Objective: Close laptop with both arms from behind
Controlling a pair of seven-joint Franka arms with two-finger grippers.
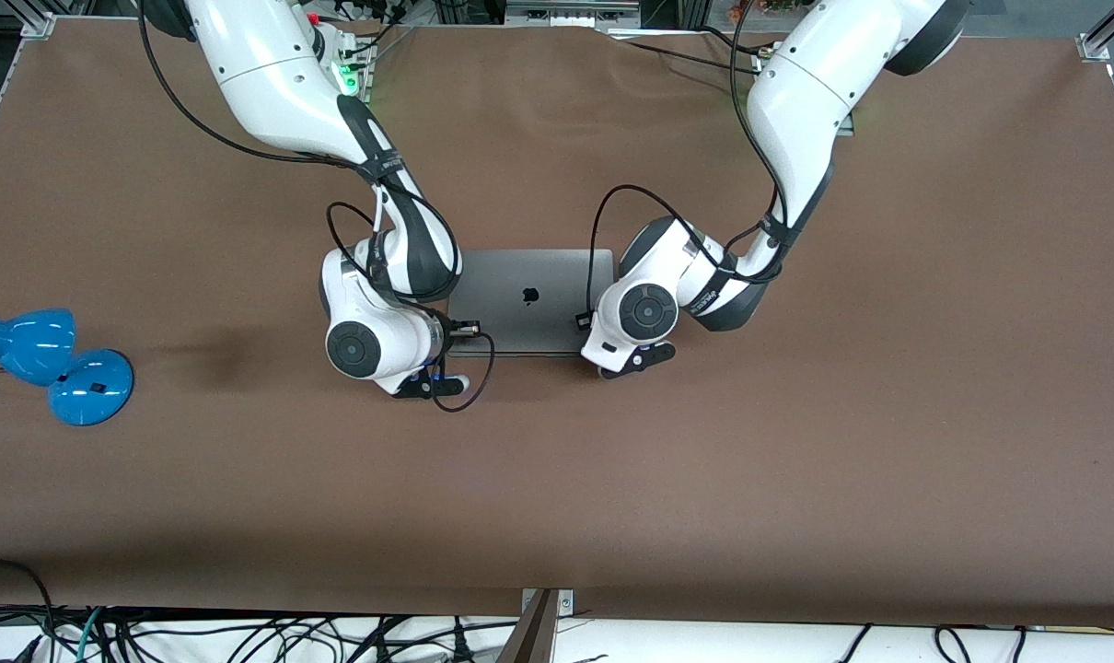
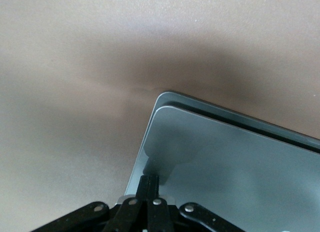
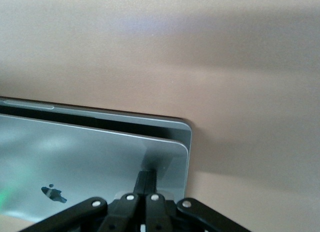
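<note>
The space-grey laptop (image 1: pixel 529 295) lies in the middle of the table, apple logo up. Its lid is lowered almost flat, with a thin dark gap left above the base. My left gripper (image 2: pixel 149 178) is shut, its fingertips resting on the lid (image 2: pixel 225 162) near the corner toward the left arm's end. My right gripper (image 3: pixel 146 174) is shut too, its fingertips on the lid (image 3: pixel 90 152) near the corner toward the right arm's end. In the front view the left hand (image 1: pixel 612 322) and the right hand (image 1: pixel 410 336) flank the laptop and hide their fingers.
A blue lamp (image 1: pixel 46 354) lies on the brown table cover (image 1: pixel 796 442) toward the right arm's end. Black cables hang along the table's edge nearest the front camera (image 1: pixel 244 635). A loop of black cable (image 1: pixel 469 387) trails from the right hand.
</note>
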